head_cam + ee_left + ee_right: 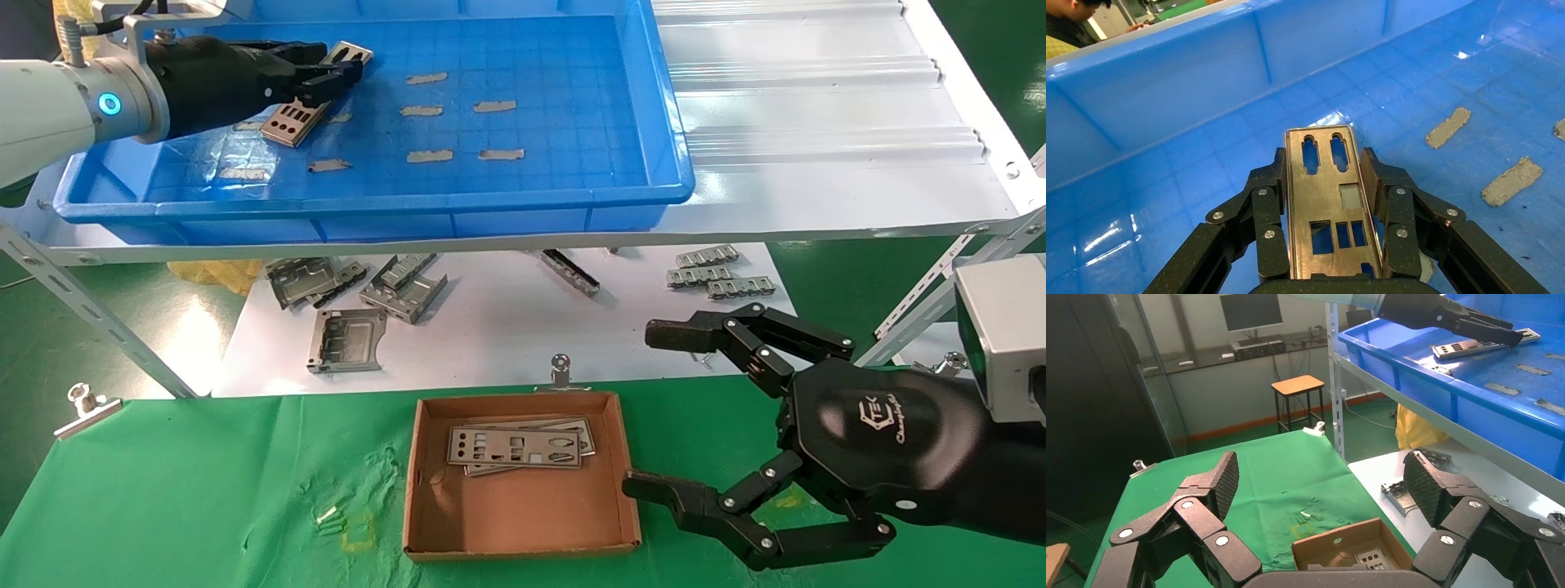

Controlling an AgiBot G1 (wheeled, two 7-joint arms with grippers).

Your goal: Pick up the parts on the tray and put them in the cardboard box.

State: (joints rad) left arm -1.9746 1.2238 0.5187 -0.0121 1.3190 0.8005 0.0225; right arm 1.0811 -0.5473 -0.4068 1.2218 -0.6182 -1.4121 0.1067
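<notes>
My left gripper (331,73) is over the far left part of the blue tray (368,200), shut on a thin silver-grey plate (294,122) with punched cut-outs. In the left wrist view the plate (1324,202) sits edge to edge between both fingers, over the tray floor (1199,177). The cardboard box (515,514) lies on the green cloth below, with a few plates (515,445) stacked at its far side. My right gripper (645,408) is open and empty just right of the box. The right wrist view shows that gripper (1321,478) beside the box (1333,536).
Several grey tape strips (494,106) lie on the tray floor. The tray stands on a white ribbed shelf (817,98). Folded grey brackets (347,339) lie on the white surface under the shelf. Metal clips (86,404) hold the green cloth (204,490).
</notes>
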